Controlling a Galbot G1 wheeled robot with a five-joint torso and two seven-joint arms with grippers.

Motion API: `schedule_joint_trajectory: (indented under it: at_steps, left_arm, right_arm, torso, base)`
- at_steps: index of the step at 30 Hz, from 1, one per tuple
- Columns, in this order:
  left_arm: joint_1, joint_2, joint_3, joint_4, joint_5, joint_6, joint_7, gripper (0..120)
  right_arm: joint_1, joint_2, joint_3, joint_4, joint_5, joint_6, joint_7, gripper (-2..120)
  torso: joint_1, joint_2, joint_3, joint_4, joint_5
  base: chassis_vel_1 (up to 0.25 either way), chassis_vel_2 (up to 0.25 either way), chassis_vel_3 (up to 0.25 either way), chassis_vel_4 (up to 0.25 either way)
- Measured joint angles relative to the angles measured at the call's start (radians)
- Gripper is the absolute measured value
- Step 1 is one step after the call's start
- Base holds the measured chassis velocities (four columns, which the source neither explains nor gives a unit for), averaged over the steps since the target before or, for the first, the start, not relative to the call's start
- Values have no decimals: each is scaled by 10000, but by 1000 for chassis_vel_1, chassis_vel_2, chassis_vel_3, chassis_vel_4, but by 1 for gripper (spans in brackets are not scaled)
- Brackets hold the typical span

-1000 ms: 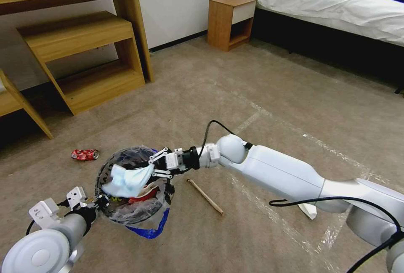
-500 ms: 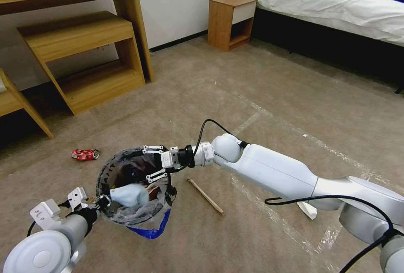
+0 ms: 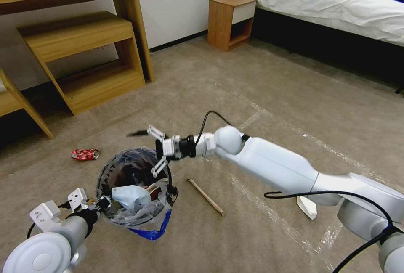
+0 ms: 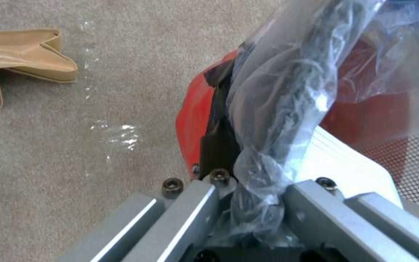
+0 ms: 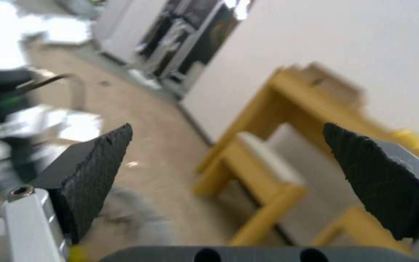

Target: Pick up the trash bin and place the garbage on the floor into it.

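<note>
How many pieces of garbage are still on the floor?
4: crushed can left of the trash bin, wooden stick right of it, white scrap under the right arm, tan piece beside the bin. More may be hidden.

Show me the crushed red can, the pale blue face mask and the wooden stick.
crushed red can (image 3: pixel 85 154), head view, middle of its side
pale blue face mask (image 3: pixel 130 196), head view, its centre
wooden stick (image 3: pixel 205 197), head view, mid-length

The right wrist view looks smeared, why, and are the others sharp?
Right wrist view: motion blur on the floor and shelf, while the open right end effector stays crisp. Head view: sharp, apart from one streaked fingertip. Left wrist view: sharp; glare on the bag held by the left end effector.
</note>
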Motion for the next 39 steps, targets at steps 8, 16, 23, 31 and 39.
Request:
schedule_joint_trajectory:
  at_steps: [8,16,23,31,39]
  left_arm:
    - [208,47,-216,-180,-49,0,12,0]
    - [342,136,-386,-298,-161,0,35,0]
    - [537,343,-735,-557,-474,0,-20,0]
    - [695,336,-767,-694,-457,0,-56,0]
    - [779,143,-719,-759,-288,0,-64,0]
  right_arm:
    - [482,-1164,2355,599,1138,-468,168,100]
    - [-460,-2305,4670,801,1416,-1468,925,100]
    - [-1599,-2891,5333,637,1816,-2866,1711,100]
    - [-1102,-2903,3883,182,2951,-3947,1263,100]
    - [-289,-2690,1812,627,3953,-6598,3335,100]
  torso:
    - [0,1,-1,-3,1]
    - [0,1,-2,-2,1]
    - [0,1,-1,-7,2]
    - [0,1,-1,-2,-4]
    - [-1,0,-1,-2,-3]
  base:
    - [0,0,0,0]
    - [0,0,0,0]
    - [0,0,0,0]
    - [0,0,0,0]
    - [0,0,0,0]
